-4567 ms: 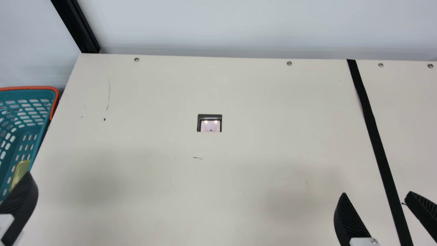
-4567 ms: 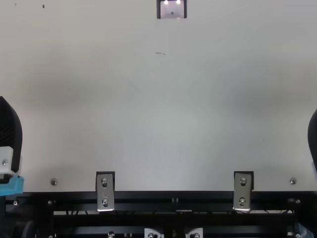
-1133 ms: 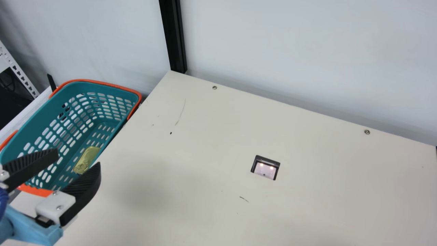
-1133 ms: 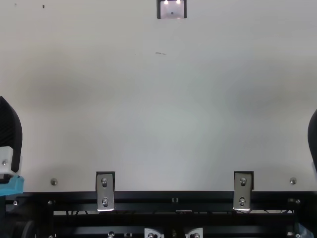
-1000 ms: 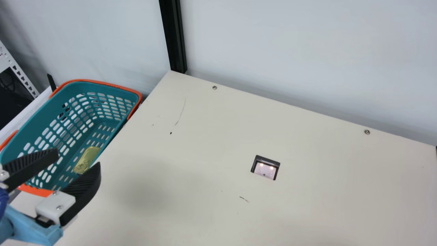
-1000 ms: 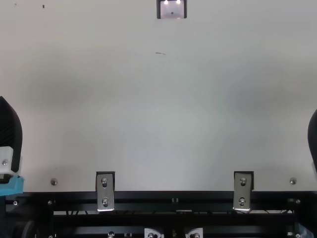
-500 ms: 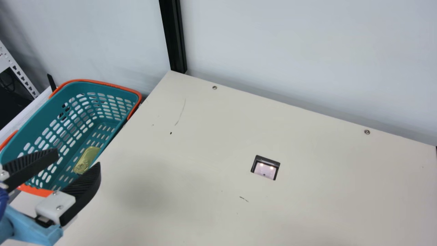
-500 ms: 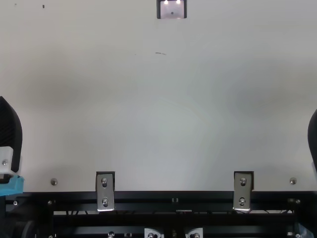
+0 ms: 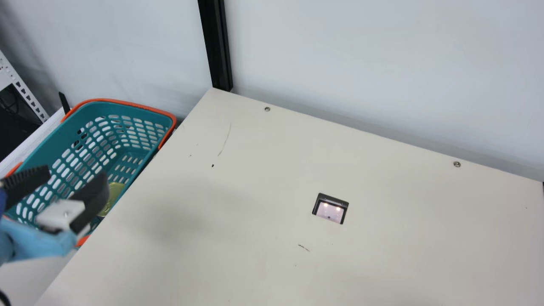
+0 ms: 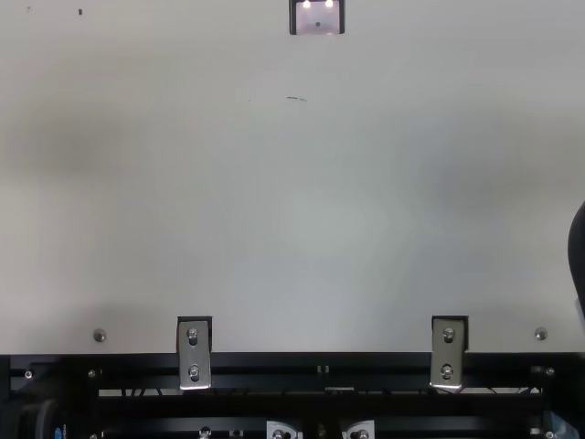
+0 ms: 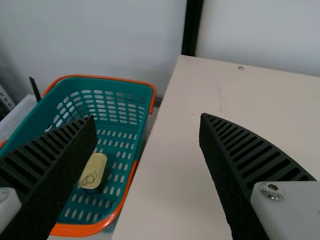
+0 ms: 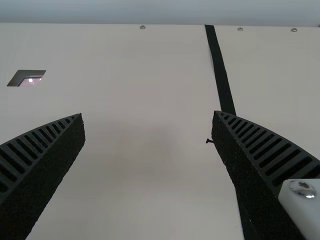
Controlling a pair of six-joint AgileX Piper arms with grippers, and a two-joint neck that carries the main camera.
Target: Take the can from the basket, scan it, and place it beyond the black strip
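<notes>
Your can (image 11: 93, 170) lies inside the teal basket (image 11: 80, 230), beside the table (image 9: 255, 170). Near that basket, your left gripper (image 9: 76, 173) has its jaws spread apart and ungrasping. Your right gripper's (image 10: 577, 251) jaws are parted too, near the black strip (image 12: 219, 65). The scanner window (image 9: 329, 211) glows.

From the neck, the main view looks down across the table (image 9: 382, 255), turned left; nearer in, the left wrist view shares its teal basket (image 9: 91, 109). The top view drops steeply onto the table's near side. The right wrist view faces forward, low over the black strip (image 12: 220, 75), sharing the scanner window (image 9: 330, 211) with main and top.
</notes>
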